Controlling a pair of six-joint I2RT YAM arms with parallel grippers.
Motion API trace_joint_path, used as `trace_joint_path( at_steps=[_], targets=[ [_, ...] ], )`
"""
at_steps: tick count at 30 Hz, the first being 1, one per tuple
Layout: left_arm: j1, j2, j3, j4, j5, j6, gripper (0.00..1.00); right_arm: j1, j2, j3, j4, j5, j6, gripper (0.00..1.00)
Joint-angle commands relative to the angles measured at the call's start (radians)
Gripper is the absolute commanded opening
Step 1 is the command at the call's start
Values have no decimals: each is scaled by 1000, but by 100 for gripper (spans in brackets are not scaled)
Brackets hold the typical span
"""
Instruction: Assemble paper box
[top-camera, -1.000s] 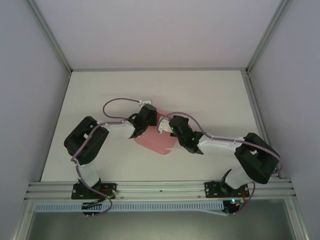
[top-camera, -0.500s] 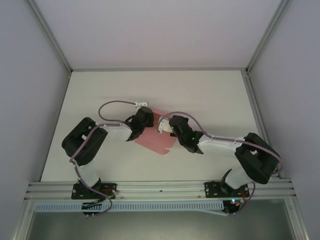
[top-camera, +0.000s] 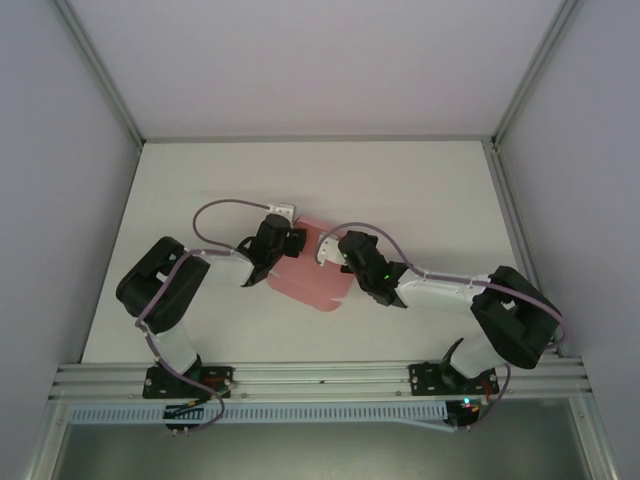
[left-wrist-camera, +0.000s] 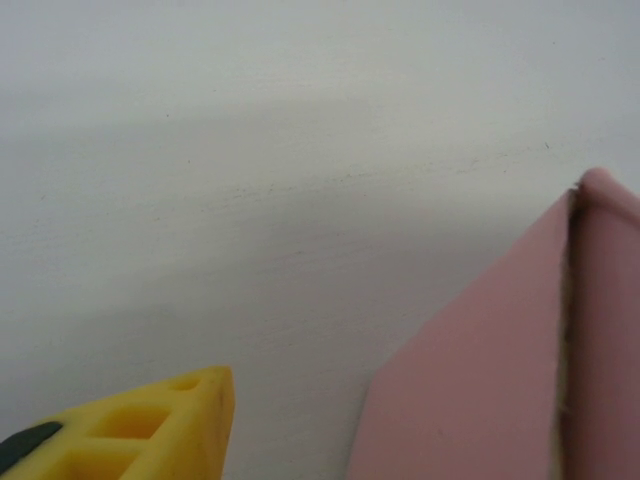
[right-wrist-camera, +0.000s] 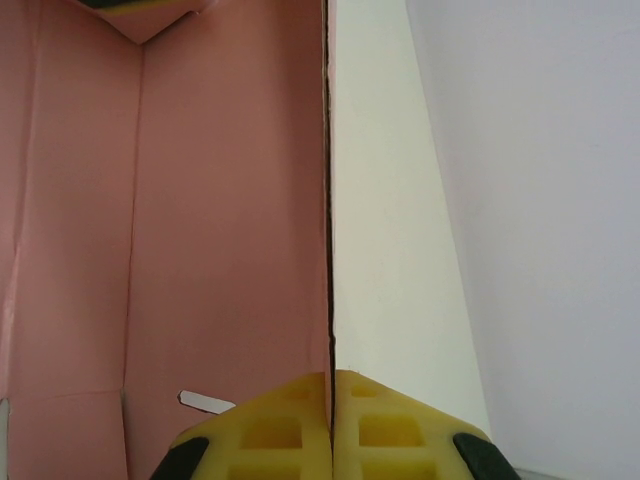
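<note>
Paper box (top-camera: 312, 282) is a pink card near the middle of the white table (top-camera: 420, 190), between the two arms. The right gripper (right-wrist-camera: 331, 400) is clenched on one straight edge of it. Its yellow fingertips (right-wrist-camera: 270, 430) meet with the card's edge pinched between them. The card's face, creased into panels and with a small slot near the fingers, spreads away to their left. Bare table and a grey wall (right-wrist-camera: 540, 200) lie to the right of that edge. The left gripper (top-camera: 290, 240) is at the card's left side. Its wrist view gives one yellow finger (left-wrist-camera: 150, 430) over bare table, apart from the pink card, which has a folded strip along its right side. This claw is half open.
</note>
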Motion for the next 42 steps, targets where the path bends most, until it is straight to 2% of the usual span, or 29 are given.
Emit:
trace_joint_path(
  at_steps=[1, 4, 10, 14, 18, 21, 22, 27, 29, 31, 33, 34, 38, 40, 42],
  targets=[
    [16, 52, 39, -63, -155, 11, 47, -4, -7, -18, -146, 39, 44, 0],
    [8, 82, 65, -88, -220, -14, 45, -4, -12, -17, -156, 25, 60, 0],
    [-19, 96, 72, -28, -168, 1, 45, -4, 0, -12, -173, 5, 76, 0],
    [-28, 114, 102, -44, -162, -2, 28, -3, 38, 0, -188, 16, 70, 0],
    [-31, 116, 95, -42, -159, 12, 22, 5, 80, 9, -191, 70, 47, 0],
    [-30, 108, 68, -12, -156, 27, 3, 7, 72, 8, -185, 82, 54, 0],
    [-31, 108, 63, -6, -156, 46, 0, 7, 55, 5, -176, 72, 60, 4],
    [-34, 108, 36, 41, -123, 126, 0, 7, -78, 20, -197, -46, 155, 47],
    [-35, 94, 7, 86, -96, 144, 0, -1, -154, 29, -193, -112, 211, 57],
    [-34, 79, -20, 134, -64, 168, 0, -17, -236, 33, -162, -184, 293, 83],
    [-34, 79, -14, 130, -62, 180, 0, -41, -308, 38, -135, -258, 386, 90],
    [-34, 84, -9, 123, -56, 196, 0, -62, -347, 43, -119, -303, 442, 100],
    [-36, 78, -38, 185, 29, 238, 0, -164, -368, 123, -125, -351, 729, 100],
    [-37, 66, -53, 210, 78, 257, 0, -233, -307, 234, -267, -361, 878, 100],
    [-39, 54, -67, 235, 122, 278, 0, -308, -209, 352, -421, -448, 989, 100]
  ],
)
